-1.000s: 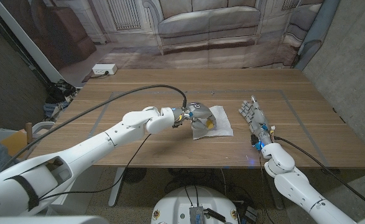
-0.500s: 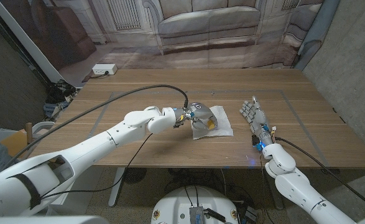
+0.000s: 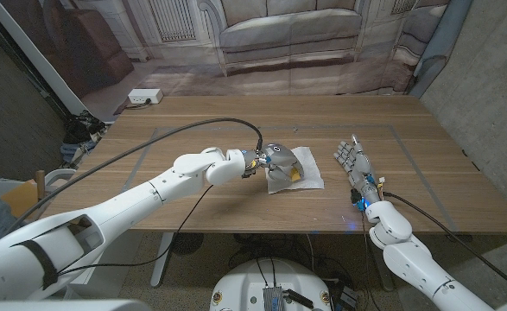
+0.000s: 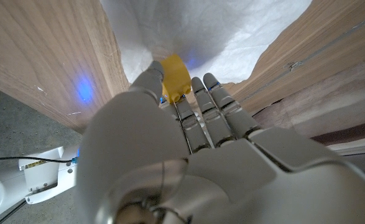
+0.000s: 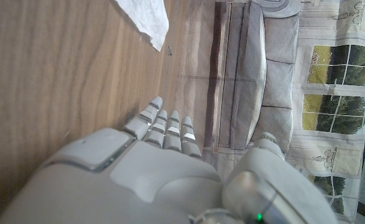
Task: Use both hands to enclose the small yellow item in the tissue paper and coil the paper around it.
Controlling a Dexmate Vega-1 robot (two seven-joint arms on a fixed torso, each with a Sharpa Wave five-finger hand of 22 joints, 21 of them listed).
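A white tissue paper (image 3: pixel 310 169) lies on the wooden table (image 3: pixel 193 130) near its middle. My left hand (image 3: pixel 275 158) reaches over the tissue's left part. In the left wrist view the small yellow item (image 4: pixel 175 77) sits pinched between the thumb and fingers of my left hand (image 4: pixel 170 143), just above the tissue (image 4: pixel 219 31). In the head view the yellow item (image 3: pixel 294 172) peeks out at the fingertips. My right hand (image 3: pixel 351 161) stands to the right of the tissue, apart from it, fingers straight and spread, holding nothing. The right wrist view shows my right hand (image 5: pixel 157 162) and a tissue corner (image 5: pixel 146 18).
A black cable (image 3: pixel 193 128) runs along my left arm over the table's left half. Thin taped lines (image 3: pixel 400 130) mark a rectangle on the tabletop. A backdrop printed with a sofa (image 3: pixel 288 30) hangs behind the far edge.
My left hand has edged slightly to the right over the tissue with the yellow item. The right hand has stayed where it was.
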